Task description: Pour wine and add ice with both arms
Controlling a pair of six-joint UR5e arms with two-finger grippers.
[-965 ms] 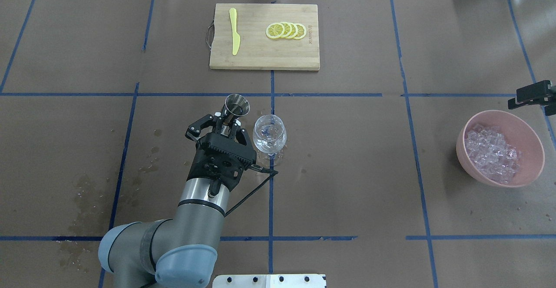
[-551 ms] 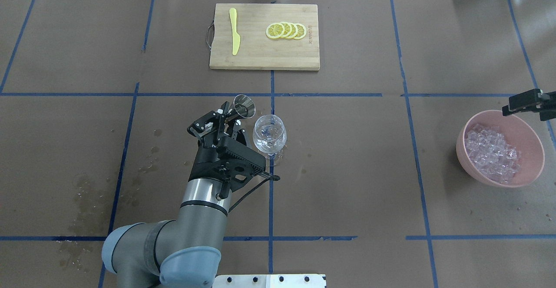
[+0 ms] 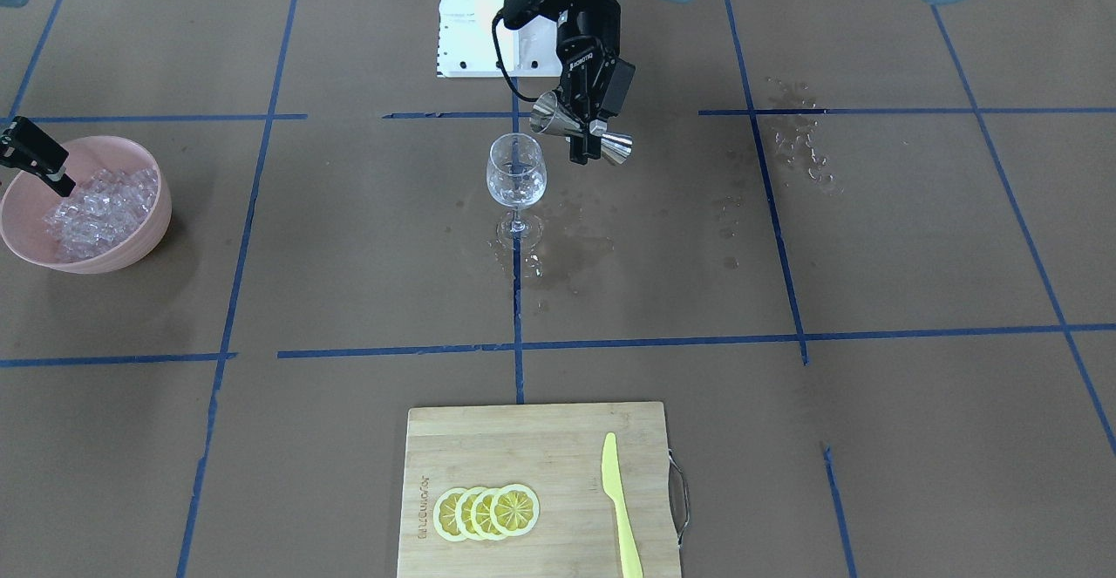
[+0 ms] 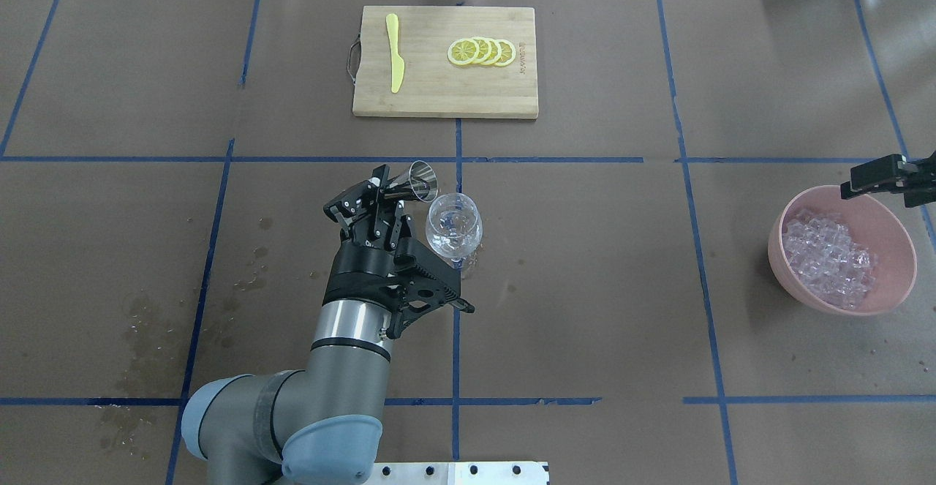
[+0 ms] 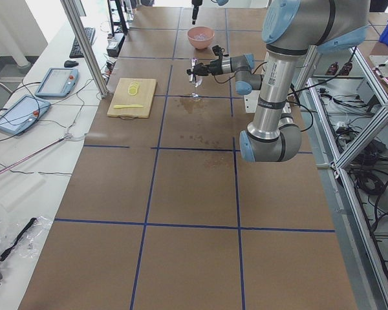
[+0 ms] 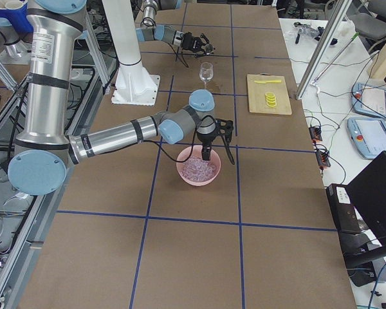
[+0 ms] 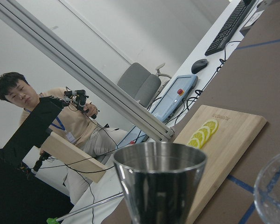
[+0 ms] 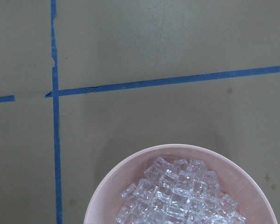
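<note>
My left gripper [image 4: 384,194] is shut on the waist of a steel jigger [image 4: 420,180] and holds it tilted, its mouth toward the rim of the clear wine glass [image 4: 453,225] just to its right. In the front view the jigger [image 3: 580,129] lies nearly on its side above the glass [image 3: 516,181]. I cannot make out the wine. The ice [image 4: 826,258] is heaped in a pink bowl [image 4: 775,236] at the far right. My right gripper [image 4: 874,176] hovers over the bowl's far rim; it is open. The right wrist view shows the ice [image 8: 177,196] below.
A bamboo cutting board [image 4: 444,94] at the back holds a yellow knife [image 4: 395,53] and several lemon slices [image 4: 482,52]. Wet spots mark the brown paper around the glass's foot [image 3: 558,251] and at the front left [image 4: 146,324]. A person [image 7: 18,93] sits beyond the table.
My left wrist has rolled, tipping the jigger's mouth farther right toward the glass. My right gripper has moved left and slightly down, over the bowl's far rim.
</note>
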